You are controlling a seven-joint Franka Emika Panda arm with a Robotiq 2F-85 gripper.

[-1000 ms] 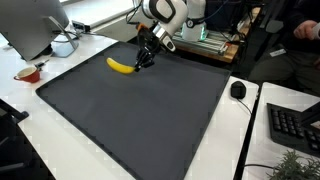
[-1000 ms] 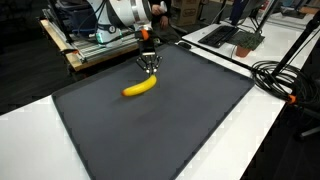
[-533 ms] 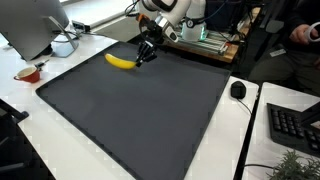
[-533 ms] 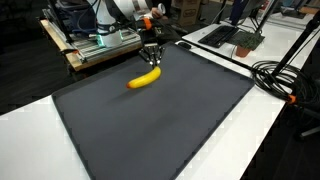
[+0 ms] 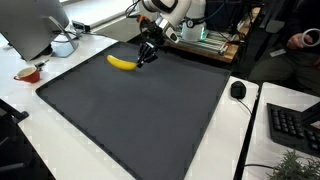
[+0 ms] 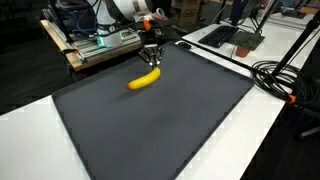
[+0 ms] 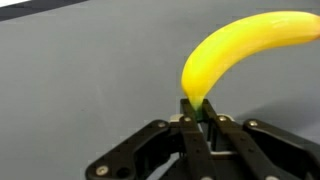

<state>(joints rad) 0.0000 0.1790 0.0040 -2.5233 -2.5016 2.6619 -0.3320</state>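
Observation:
A yellow banana (image 5: 122, 63) (image 6: 144, 79) with a green stem hangs above the dark grey mat (image 5: 140, 110) (image 6: 160, 115), near the mat's far edge. My gripper (image 5: 143, 60) (image 6: 153, 65) is shut on the banana's stem end. In the wrist view the two black fingers (image 7: 200, 110) pinch the green stem, and the banana (image 7: 235, 50) curves up and to the right from them.
A monitor (image 5: 35, 25), a white object (image 5: 63, 45) and a red cup (image 5: 28, 73) stand beside the mat. A mouse (image 5: 238, 90) and keyboard (image 5: 295, 125) lie on the white table. Cables (image 6: 285, 80) and a rack of equipment (image 6: 95, 40) border the mat.
The gripper and banana moved a little upward a second ago. They have moved only slowly in the last half second.

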